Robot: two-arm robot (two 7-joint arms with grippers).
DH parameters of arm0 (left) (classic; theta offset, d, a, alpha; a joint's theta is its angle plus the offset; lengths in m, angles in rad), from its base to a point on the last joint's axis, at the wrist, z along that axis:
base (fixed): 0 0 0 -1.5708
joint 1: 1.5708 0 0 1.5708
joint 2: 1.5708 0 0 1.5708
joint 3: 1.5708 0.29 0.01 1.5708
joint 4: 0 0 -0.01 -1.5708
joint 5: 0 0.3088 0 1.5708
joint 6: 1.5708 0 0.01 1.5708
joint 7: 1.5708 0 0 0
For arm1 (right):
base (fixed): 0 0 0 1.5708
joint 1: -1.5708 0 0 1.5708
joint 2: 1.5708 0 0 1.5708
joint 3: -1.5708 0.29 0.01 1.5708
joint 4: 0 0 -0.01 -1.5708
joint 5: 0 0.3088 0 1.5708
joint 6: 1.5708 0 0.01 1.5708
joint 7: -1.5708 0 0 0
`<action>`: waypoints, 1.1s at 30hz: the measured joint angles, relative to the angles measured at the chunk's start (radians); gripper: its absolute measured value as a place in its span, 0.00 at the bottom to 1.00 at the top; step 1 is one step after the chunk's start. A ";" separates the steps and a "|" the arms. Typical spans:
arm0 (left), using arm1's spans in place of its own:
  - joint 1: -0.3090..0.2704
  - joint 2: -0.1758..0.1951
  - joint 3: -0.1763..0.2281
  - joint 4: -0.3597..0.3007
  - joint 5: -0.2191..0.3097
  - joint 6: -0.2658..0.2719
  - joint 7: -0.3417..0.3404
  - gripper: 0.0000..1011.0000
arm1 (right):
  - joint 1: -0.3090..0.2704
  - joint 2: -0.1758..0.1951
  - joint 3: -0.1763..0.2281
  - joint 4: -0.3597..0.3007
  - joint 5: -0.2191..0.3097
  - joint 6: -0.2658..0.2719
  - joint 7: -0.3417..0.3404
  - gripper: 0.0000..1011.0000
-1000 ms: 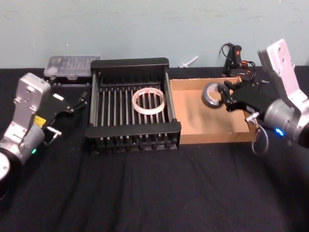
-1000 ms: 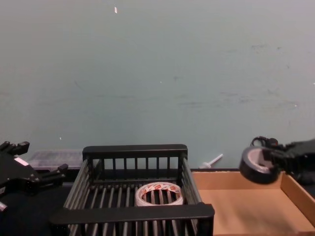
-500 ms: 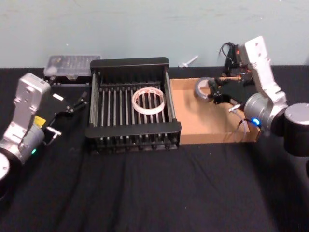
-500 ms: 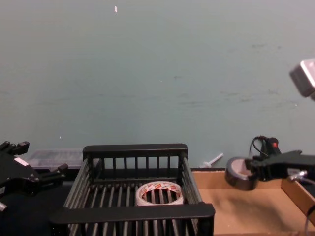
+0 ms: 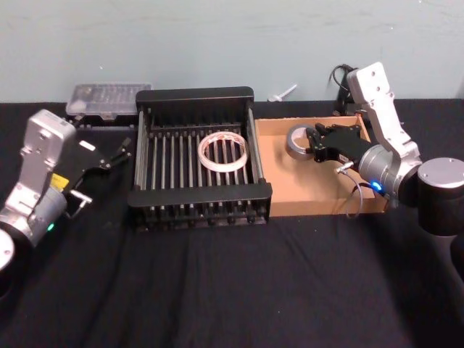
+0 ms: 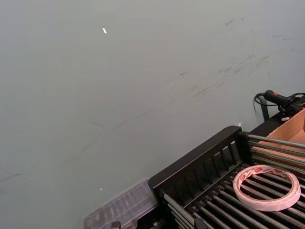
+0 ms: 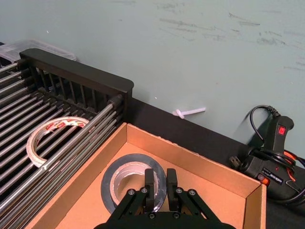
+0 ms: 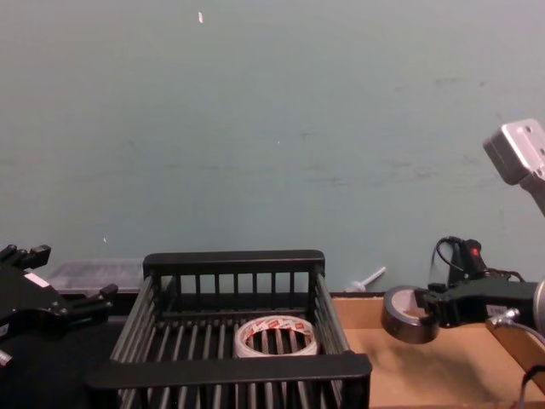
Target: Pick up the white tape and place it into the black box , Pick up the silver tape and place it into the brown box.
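Note:
The silver tape point(image 5: 297, 141) is a dark grey roll, held tilted and low over the far left part of the brown box point(image 5: 319, 183). My right gripper point(image 5: 313, 143) is shut on its rim. In the right wrist view the fingers point(image 7: 151, 182) pinch the silver tape point(image 7: 125, 180) inside the brown box point(image 7: 200, 162). Whether the roll touches the floor cannot be told. The white tape point(image 5: 223, 150) lies flat on the bars of the black box point(image 5: 196, 94). My left gripper point(image 5: 119, 151) is parked open, left of the black box.
A clear plastic case point(image 5: 109, 98) sits behind the black box's left corner. A black corded tool with a red switch point(image 7: 274, 152) lies behind the brown box, with a small white peg point(image 5: 283, 92) near it. Black cloth covers the table front.
My right gripper has carried the silver tape left and down, from above the brown box's right side to low over its far left part. The left arm and white tape have not moved.

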 joint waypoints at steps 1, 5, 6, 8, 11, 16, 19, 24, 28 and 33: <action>0.000 0.000 0.000 0.000 0.000 0.000 0.000 0.99 | 0.000 0.000 0.000 -0.001 0.000 0.000 0.000 0.16; 0.000 0.000 0.000 0.000 0.000 0.000 0.000 0.99 | -0.001 0.001 0.000 -0.003 0.001 0.001 0.000 0.18; 0.000 0.000 0.000 0.000 0.000 0.000 0.000 0.99 | -0.002 0.001 0.001 -0.004 0.002 0.001 0.000 0.22; 0.000 0.000 0.000 0.000 0.000 0.000 0.000 0.99 | -0.002 0.002 0.001 -0.004 0.002 0.001 0.000 0.25; 0.000 0.000 0.000 0.000 0.000 0.000 0.000 0.99 | -0.003 0.002 0.001 -0.005 0.003 0.002 0.000 0.37; 0.000 0.000 0.000 0.000 0.000 0.000 0.000 0.99 | -0.003 0.003 0.001 -0.007 0.004 0.003 -0.001 0.53; 0.000 0.000 0.000 0.000 0.000 0.000 0.000 0.99 | -0.003 0.003 0.002 -0.007 0.005 0.003 -0.001 0.63; 0.000 0.000 0.000 0.000 0.000 0.000 0.000 0.99 | -0.004 0.003 0.002 -0.008 0.005 0.003 -0.001 0.78; 0.000 0.000 0.000 0.000 0.000 0.000 0.000 0.99 | -0.004 0.004 0.002 -0.008 0.006 0.004 -0.001 0.88; 0.000 0.000 0.000 0.000 0.000 0.000 0.000 0.99 | -0.005 0.004 0.002 -0.009 0.006 0.004 -0.001 0.99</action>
